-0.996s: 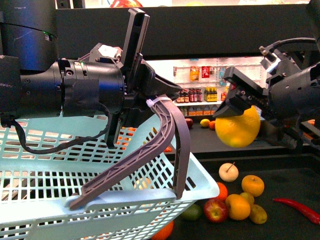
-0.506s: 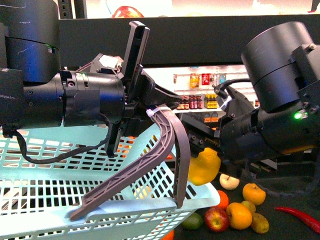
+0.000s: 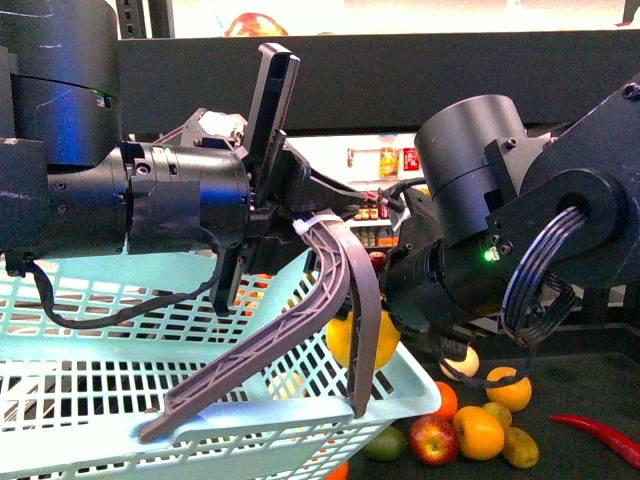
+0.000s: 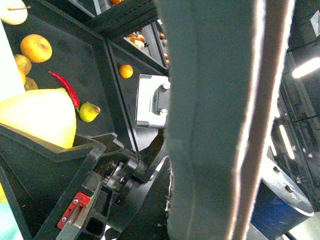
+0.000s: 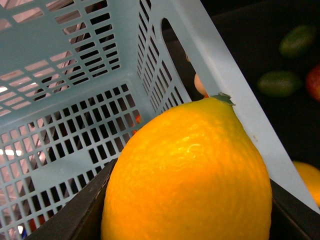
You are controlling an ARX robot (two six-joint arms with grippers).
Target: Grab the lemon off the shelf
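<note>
A two-armed robot faces a black shelf (image 3: 450, 75). The lemon (image 3: 343, 337), bright yellow and oval, is off the shelf. It hangs just above the near corner of a pale blue slatted basket (image 3: 120, 400), partly hidden behind the basket's grey handle (image 3: 330, 260).

The right gripper (image 5: 186, 215) is clamped on the lemon, with a dark jaw pressing each side. In the right wrist view the fruit fills the lower middle of the picture, with the basket's open inside below it, so it seems placed for a drop.

The left gripper (image 3: 290, 215) is closed on the handle and holds the basket tilted up towards the lemon, probably to catch it.

Oranges, a red apple (image 3: 432, 420) and a red chilli (image 3: 600, 428) lie on the lower tier.
</note>
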